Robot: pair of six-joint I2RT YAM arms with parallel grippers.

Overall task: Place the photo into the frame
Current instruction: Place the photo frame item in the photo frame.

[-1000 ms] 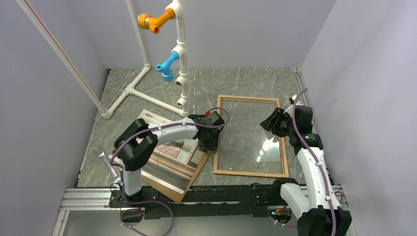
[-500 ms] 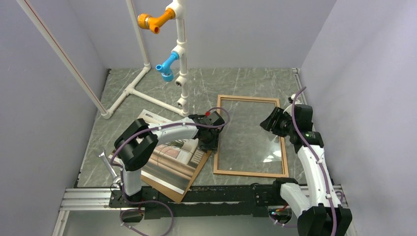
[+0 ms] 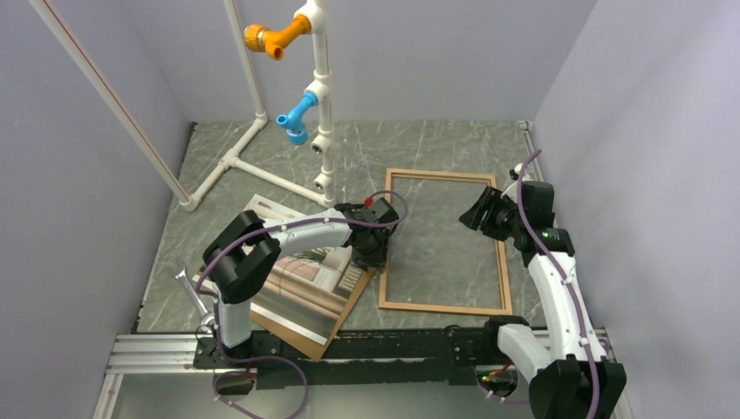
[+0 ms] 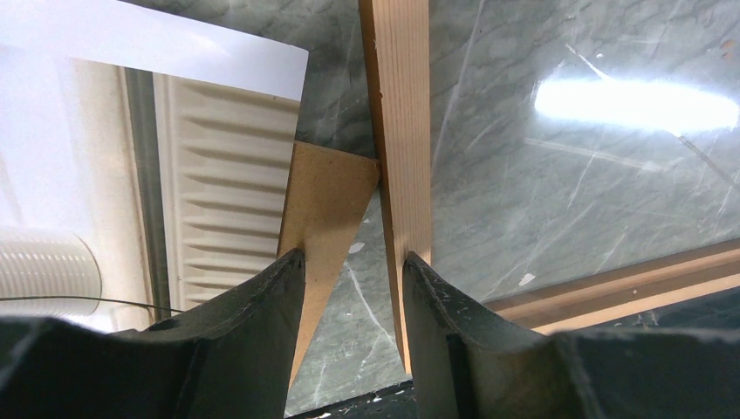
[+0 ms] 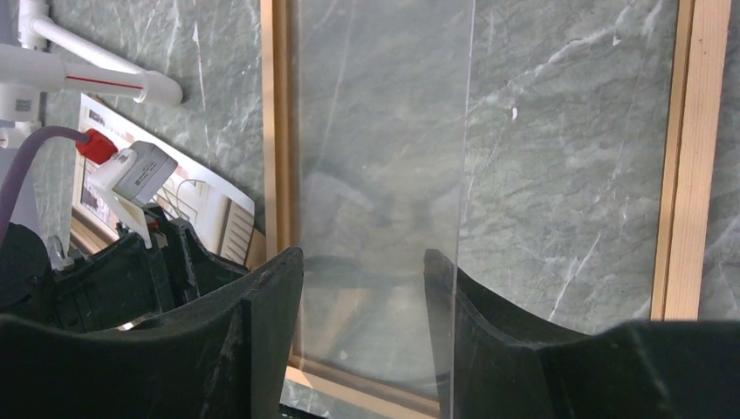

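The frame (image 3: 441, 174) lies flat right of centre, a thin wooden rectangle. The photo (image 3: 301, 292) rests face up on a brown hardboard sheet (image 3: 288, 330) to its left. My left gripper (image 3: 371, 251) is open at the frame's left rail (image 4: 401, 105). One finger is over the hardboard corner (image 4: 327, 201) and the other over the rail, with bare marble between them (image 4: 353, 257). My right gripper (image 3: 482, 214) hovers open over the frame's right side. Between its jaws (image 5: 362, 253) the clear glass pane (image 5: 384, 131) shows as a hazy sheet. The pane's straight edge crosses the right fingertip (image 5: 441, 288).
A white pipe stand (image 3: 318, 96) with orange and blue fittings rises at the back, its base pipes (image 3: 229, 160) running along the table's left. A small metal tool (image 3: 190, 288) lies by the left arm's base. Grey walls close in both sides.
My right gripper's jaws have widened. The bright glare on the glass near the frame's right rail slid forward and vanished. The left arm has not moved.
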